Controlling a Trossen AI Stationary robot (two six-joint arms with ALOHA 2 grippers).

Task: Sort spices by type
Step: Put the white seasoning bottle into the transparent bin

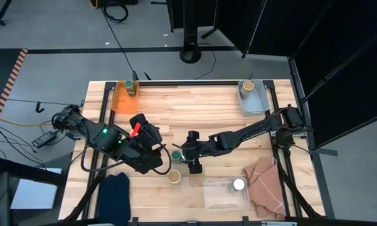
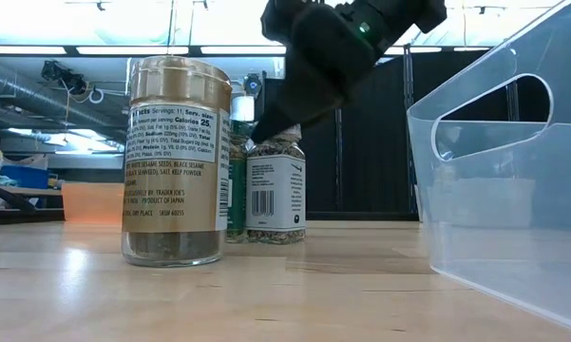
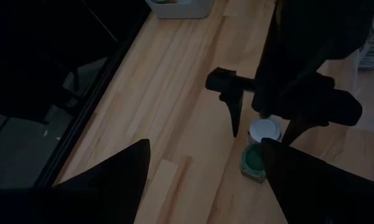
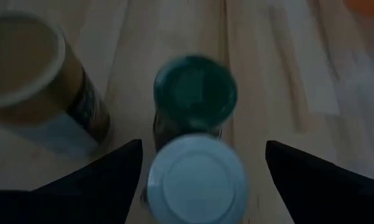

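While the right gripper (image 4: 199, 180) hangs directly over the white-lidded jar (image 4: 198, 179) near the middle of the bench (image 1: 194, 113), its fingers (image 4: 96, 177) stand wide apart to either side of that lid, gripping nothing. A green-lidded jar (image 4: 196, 92) stands touching or just beside the white one, and a tan-lidded jar (image 4: 25, 68) stands near them. The step in hand looks like the approach to pick the white-lidded jar, presumably bound for the clear bin (image 1: 226, 194), where another white-lidded jar (image 1: 239, 184) already sits. The next move calls for a straight descent and a clean close on the white jar without nudging its green neighbour. The left gripper (image 1: 157, 150) waits high above the bench, its fingers (image 3: 112, 180) also apart and empty.
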